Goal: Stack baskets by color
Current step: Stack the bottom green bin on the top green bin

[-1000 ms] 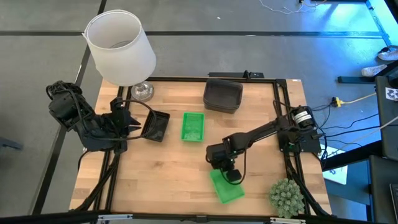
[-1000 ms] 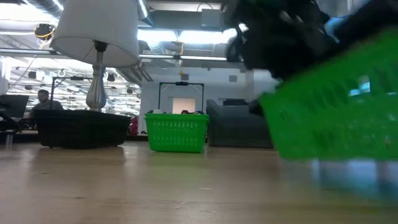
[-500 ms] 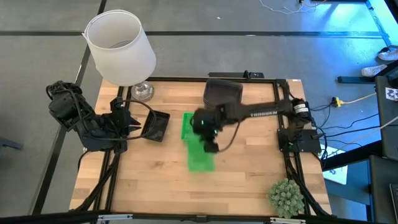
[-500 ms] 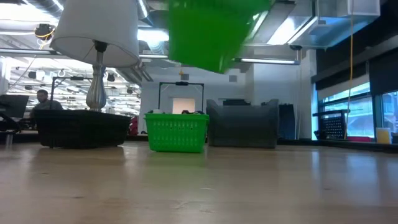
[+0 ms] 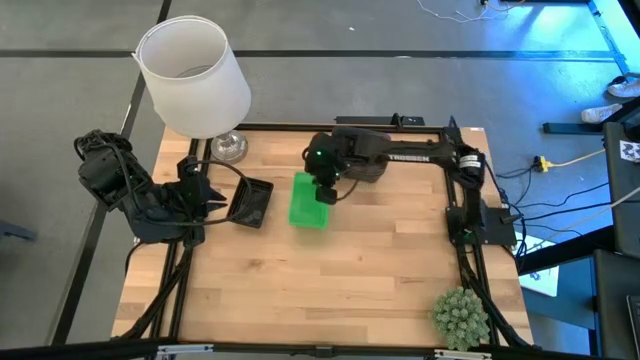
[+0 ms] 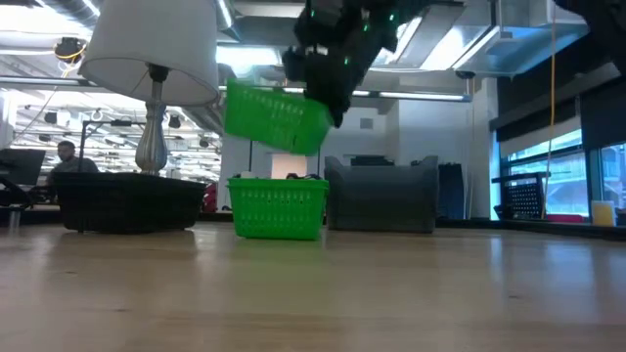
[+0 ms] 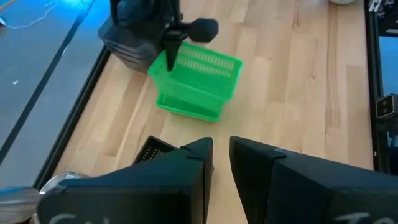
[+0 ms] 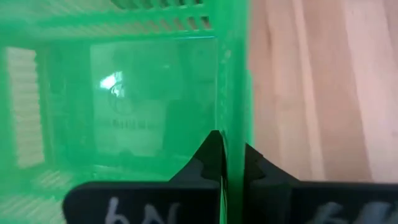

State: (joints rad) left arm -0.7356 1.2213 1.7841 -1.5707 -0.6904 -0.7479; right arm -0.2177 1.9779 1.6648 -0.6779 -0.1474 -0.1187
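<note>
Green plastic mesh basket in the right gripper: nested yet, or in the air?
In the air: the held green mesh basket hangs tilted above the second green basket, gap between them.

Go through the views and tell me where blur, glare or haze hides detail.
High view: a blue cast across the floor's far right corner. Low view: the carried green basket is smeared with motion, while the standing green basket is crisp; ceiling lights glare behind. Right wrist view: the basket wall fills much of the frame's left and middle, hazy, with a bright glint. Left wrist view: the left claw is soft, too near.
</note>
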